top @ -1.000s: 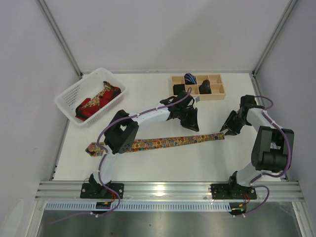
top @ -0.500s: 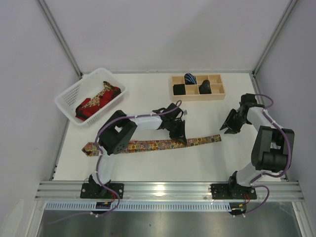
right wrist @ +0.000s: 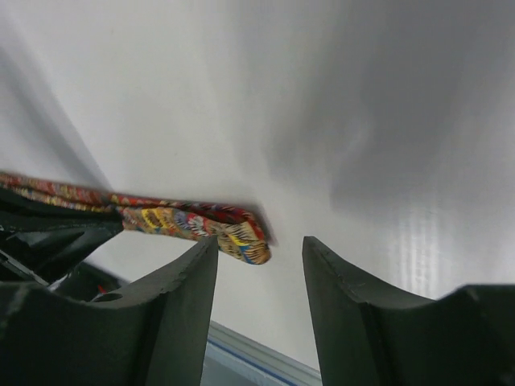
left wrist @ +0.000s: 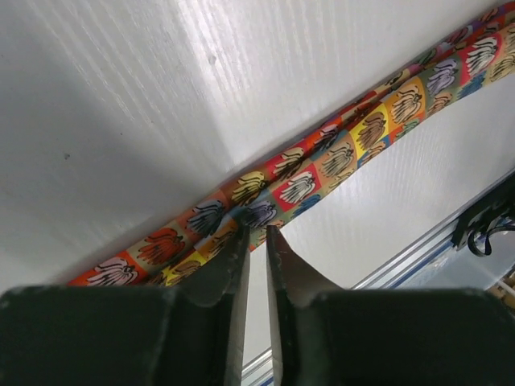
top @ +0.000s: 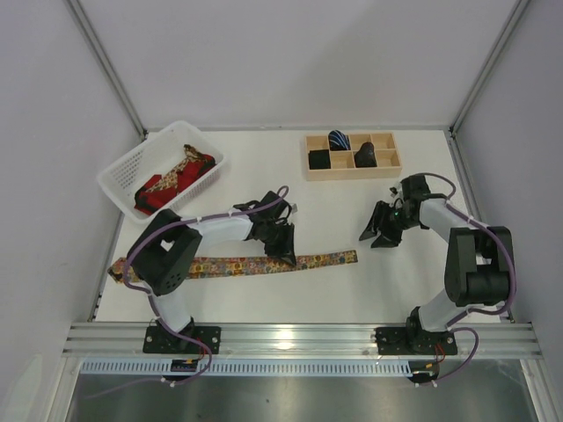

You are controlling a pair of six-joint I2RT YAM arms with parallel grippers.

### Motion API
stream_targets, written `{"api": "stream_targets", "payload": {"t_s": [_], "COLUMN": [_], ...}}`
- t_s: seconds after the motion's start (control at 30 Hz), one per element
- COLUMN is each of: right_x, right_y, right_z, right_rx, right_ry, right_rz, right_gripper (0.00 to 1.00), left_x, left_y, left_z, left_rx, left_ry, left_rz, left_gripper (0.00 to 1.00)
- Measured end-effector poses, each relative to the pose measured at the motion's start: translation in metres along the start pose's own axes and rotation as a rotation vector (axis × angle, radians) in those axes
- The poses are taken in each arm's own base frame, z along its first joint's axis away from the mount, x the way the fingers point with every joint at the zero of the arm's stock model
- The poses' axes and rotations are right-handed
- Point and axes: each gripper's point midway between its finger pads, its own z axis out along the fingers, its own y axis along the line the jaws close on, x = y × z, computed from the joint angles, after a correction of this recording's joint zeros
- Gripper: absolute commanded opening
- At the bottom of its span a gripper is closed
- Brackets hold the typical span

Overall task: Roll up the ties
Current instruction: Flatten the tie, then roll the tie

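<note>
One floral tie (top: 229,263) is laid flat on the surface (top: 334,299). Its long axis runs left to right, roughly parallel to the near edge. Behind its left end, a white basket (top: 123,167) with other ties (top: 171,180) is noted; these are not part of this step.

Left gripper (top: 285,255): set down on the floral tie, somewhat right of its middle. In the wrist view the jaws are drawn almost together, with only a slit left between them. The tips rest on the tie's near edge, and no fabric is judged to be held.

Behind and between the arms, a wooden tray (top: 352,174) with rolled ties (top: 339,141) is recorded.

Right gripper (top: 373,239): about half open, with nothing held. It is placed just beyond the tie's right end and slightly behind it. From its wrist view the tie's tip is seen ahead of the jaws, toward one finger's side and not yet between them.

Judgement: the right end is the free one, and the right arm is much the nearer to it. That end lies to the left of the right gripper, on the line of the tie's long axis. A short approach leftward along that axis is therefore called for, with the tie pinned by the left gripper.
</note>
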Motion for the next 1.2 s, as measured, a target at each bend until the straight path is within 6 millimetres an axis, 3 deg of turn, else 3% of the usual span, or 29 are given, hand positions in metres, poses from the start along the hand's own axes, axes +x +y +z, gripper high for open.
{"api": "stream_targets", "payload": {"t_s": [0.03,0.1,0.2,0.3,0.43,0.6,0.7,0.9,1.1,1.2], "right_x": [0.006,0.015,0.022,0.027,0.034,0.041,0.045,0.046,0.049,0.050], "right_y": [0.005,0.013,0.016,0.016,0.016,0.018,0.018,0.018,0.017,0.019], "right_z": [0.004,0.011,0.016,0.020,0.022,0.025,0.027,0.033,0.037,0.038], "right_rx": [-0.023,-0.067,-0.111,-0.138,-0.158,-0.186,-0.194,-0.204,-0.201,-0.201], "right_ry": [0.020,0.049,0.072,0.089,0.108,0.129,0.141,0.154,0.168,0.173], "right_rz": [-0.017,-0.037,-0.037,-0.032,-0.025,-0.014,-0.009,-0.012,-0.013,-0.023], "right_gripper": [0.54,0.53,0.49,0.47,0.46,0.46,0.46,0.45,0.36,0.36], "left_x": [0.002,0.002,-0.010,-0.029,-0.043,-0.025,-0.018,-0.024,-0.025,-0.025], "left_y": [-0.001,-0.006,-0.029,-0.067,-0.099,-0.091,-0.085,-0.088,-0.087,-0.087], "left_z": [-0.002,-0.007,-0.012,-0.014,0.006,0.040,0.050,0.055,0.055,0.056], "left_rx": [-0.002,-0.003,0.036,0.130,0.225,0.213,0.198,0.195,0.195,0.195], "left_ry": [0.003,-0.001,-0.021,-0.048,-0.031,0.066,0.098,0.102,0.103,0.103], "left_rz": [0.010,0.031,0.068,0.113,0.122,0.064,0.043,0.041,0.040,0.040], "left_gripper": [0.28,0.31,0.26,0.20,0.17,0.16,0.16,0.16,0.16,0.16]}}
